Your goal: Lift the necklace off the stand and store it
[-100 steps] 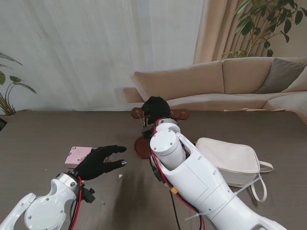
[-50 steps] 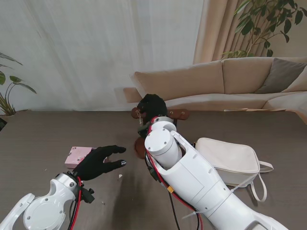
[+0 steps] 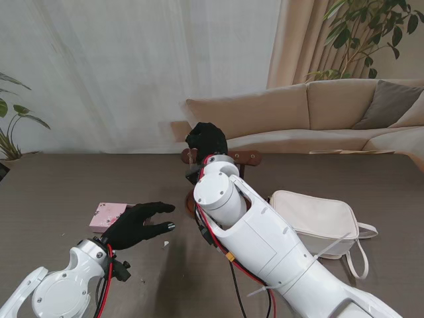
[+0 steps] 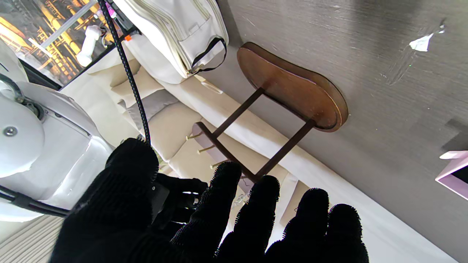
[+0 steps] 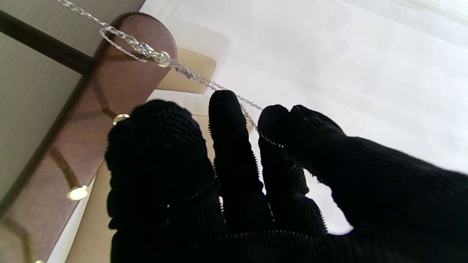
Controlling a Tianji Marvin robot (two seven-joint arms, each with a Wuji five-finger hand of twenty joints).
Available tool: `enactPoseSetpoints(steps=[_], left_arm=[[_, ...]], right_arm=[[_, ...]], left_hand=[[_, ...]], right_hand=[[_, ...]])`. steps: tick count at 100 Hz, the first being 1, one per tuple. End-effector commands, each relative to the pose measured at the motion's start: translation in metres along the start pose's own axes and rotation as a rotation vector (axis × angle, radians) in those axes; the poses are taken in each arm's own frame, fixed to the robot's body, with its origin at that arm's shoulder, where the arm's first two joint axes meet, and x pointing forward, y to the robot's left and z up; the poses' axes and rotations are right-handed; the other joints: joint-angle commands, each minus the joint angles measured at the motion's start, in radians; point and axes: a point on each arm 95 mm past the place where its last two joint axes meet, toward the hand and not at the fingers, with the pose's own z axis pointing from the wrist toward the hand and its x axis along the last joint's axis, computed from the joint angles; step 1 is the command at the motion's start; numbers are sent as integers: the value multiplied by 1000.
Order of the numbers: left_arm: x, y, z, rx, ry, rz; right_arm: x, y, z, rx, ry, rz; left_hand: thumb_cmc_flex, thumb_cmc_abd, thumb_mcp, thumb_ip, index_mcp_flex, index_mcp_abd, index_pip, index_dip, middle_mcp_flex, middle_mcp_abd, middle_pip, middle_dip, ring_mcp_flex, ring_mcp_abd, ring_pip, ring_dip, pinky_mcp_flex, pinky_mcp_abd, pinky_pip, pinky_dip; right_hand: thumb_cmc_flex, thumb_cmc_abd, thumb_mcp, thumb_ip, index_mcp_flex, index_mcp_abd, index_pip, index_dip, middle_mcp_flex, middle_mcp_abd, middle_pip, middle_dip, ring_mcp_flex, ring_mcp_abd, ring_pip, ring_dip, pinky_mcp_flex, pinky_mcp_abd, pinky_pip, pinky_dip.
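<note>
- Right hand [image 3: 206, 140]: raised at the left end of the stand's crossbar [image 3: 246, 157], at 12 o'clock in the stand camera's view. Fingers curled; thumb and fingertips [image 5: 278, 120] pinch the necklace [image 5: 204, 82].
- Necklace: a thin silver chain, lifted off the end peg [image 5: 163, 58] of the crossbar, hanging from the pinched fingers.
- Right arm [image 3: 265, 245]: runs from 5 o'clock up the centre and hides most of the stand and its base [image 4: 292, 87].
- Left hand [image 3: 138, 224]: at 8 o'clock, palm down, fingers spread, holding nothing; held over the table [image 3: 59, 192].
- Pink box [image 3: 107, 216]: just beside the left hand, on its 10 o'clock side.
- White bag [image 3: 324, 222]: at 4 o'clock, near the right arm.
- Open room: bare tabletop at 9 to 10 o'clock; paper scraps [image 3: 165, 244] lie near the left fingertips.
</note>
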Motion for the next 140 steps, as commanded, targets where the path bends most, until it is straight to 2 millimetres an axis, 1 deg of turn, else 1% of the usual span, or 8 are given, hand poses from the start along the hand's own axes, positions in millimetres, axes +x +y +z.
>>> enactPoseSetpoints(steps=[1, 47, 49, 83, 105, 114, 124, 140], left_arm=[[0, 2, 0, -19, -4, -8], [-4, 4, 5, -32, -22, -32], [-5, 4, 5, -33, -23, -32], [-5, 4, 6, -45, -30, -34], [-6, 5, 6, -48, -30, -32], [-6, 6, 7, -51, -31, -33], [-6, 7, 8, -54, -31, -34], [-5, 8, 8, -60, -32, -32]], right_arm=[[9, -4, 1, 7, 7, 19], [27, -3, 11, -1, 37, 36], [27, -3, 11, -2, 38, 36], [37, 6, 14, -16, 74, 44], [38, 10, 11, -19, 82, 67], [39, 11, 10, -22, 87, 76], [38, 13, 5, -32, 90, 106], [31, 15, -5, -36, 103, 131]], left_hand=[[7, 40, -32, 21, 26, 7, 9, 9, 17, 3, -4, 8, 27, 31, -15, -14, -10, -11, 9, 7], [8, 40, -29, 21, 34, 10, 10, 11, 25, 5, -2, 8, 29, 31, -16, -18, -10, -12, 9, 8], [7, 40, -29, 21, 32, 9, 9, 10, 25, 4, -2, 8, 29, 30, -16, -19, -10, -12, 9, 8], [6, 41, -28, 21, 36, 10, 11, 11, 25, 6, -2, 9, 29, 32, -18, -23, -11, -12, 10, 9], [6, 41, -28, 21, 40, 11, 12, 12, 26, 8, -2, 9, 29, 32, -16, -23, -11, -12, 10, 9], [6, 41, -28, 21, 35, 12, 10, 11, 27, 7, -2, 9, 28, 30, -17, -23, -11, -13, 10, 9], [6, 41, -27, 21, 41, 12, 12, 12, 26, 8, -2, 9, 28, 32, -17, -24, -12, -13, 9, 9], [6, 41, -27, 21, 33, 11, 9, 11, 25, 7, -3, 9, 30, 31, -17, -25, -11, -14, 10, 10]], right_hand=[[28, -6, 26, 4, 44, -89, 17, 11, 31, -25, -9, -13, 57, -17, 5, 10, 102, 17, 48, 4], [29, 4, 16, 5, 40, -98, 16, 18, 14, -39, -17, -29, 56, -15, -4, 9, 94, 17, 45, 3], [28, 4, 16, 5, 40, -98, 16, 18, 14, -39, -17, -29, 56, -9, -4, 9, 94, 17, 45, 4], [27, 7, 14, 6, 39, -99, 17, 22, 11, -40, -10, -29, 56, -13, -3, 10, 91, 17, 50, 10], [30, 8, 13, 6, 39, -99, 18, 23, 8, -40, -11, -30, 55, -1, -4, 9, 90, 17, 49, 11], [27, 11, 11, 5, 36, -100, 18, 23, 7, -42, -10, -30, 56, -10, -6, 8, 87, 17, 48, 12], [29, 8, 12, 6, 38, -97, 18, 22, 7, -41, -10, -31, 56, -3, -6, 8, 85, 16, 48, 13], [30, 9, 11, 6, 38, -96, 18, 22, 5, -40, -11, -32, 56, -8, -7, 8, 84, 17, 47, 15]])
